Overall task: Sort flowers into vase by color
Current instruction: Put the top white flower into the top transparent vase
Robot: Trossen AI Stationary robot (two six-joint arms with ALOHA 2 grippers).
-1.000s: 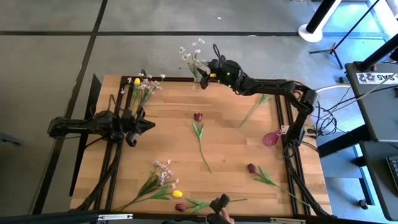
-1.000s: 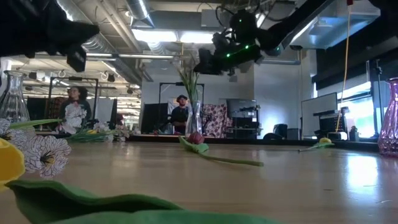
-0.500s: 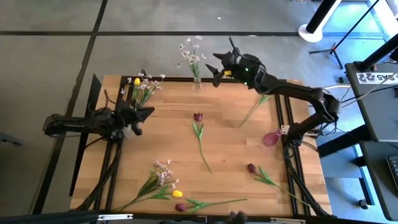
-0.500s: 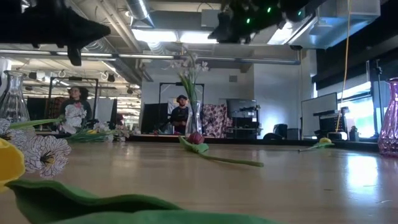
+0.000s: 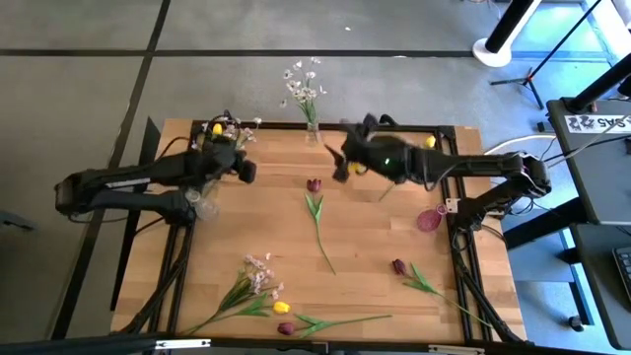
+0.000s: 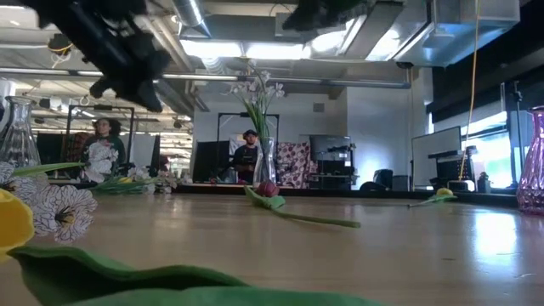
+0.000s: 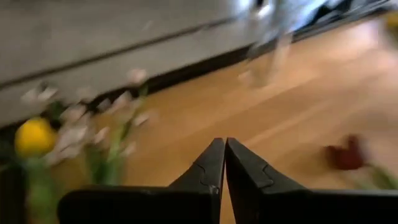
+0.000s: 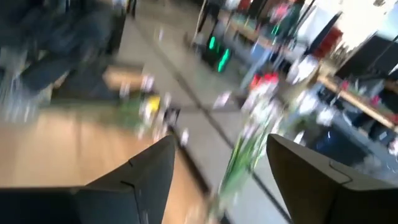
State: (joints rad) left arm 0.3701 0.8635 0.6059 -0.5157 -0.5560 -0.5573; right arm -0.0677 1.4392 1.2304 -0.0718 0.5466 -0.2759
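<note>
White blossom spray stands in the clear vase, both grippers empty.

The white blossom spray (image 5: 305, 84) sits upright in the clear vase (image 5: 313, 132) at the table's (image 5: 365, 276) 12 o'clock edge. Just at its 4 o'clock the right gripper (image 5: 342, 161) hovers, fingers spread wide, holding nothing. A maroon tulip (image 5: 315, 185) lies mid-table. At 10 o'clock the left gripper (image 5: 246, 170) hangs pinched closed beside a yellow tulip (image 5: 217, 129).

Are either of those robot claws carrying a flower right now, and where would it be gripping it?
No. The left gripper is shut with nothing between its fingers, and the right gripper is open and empty; the pale flower spray stands in its vase.
</note>
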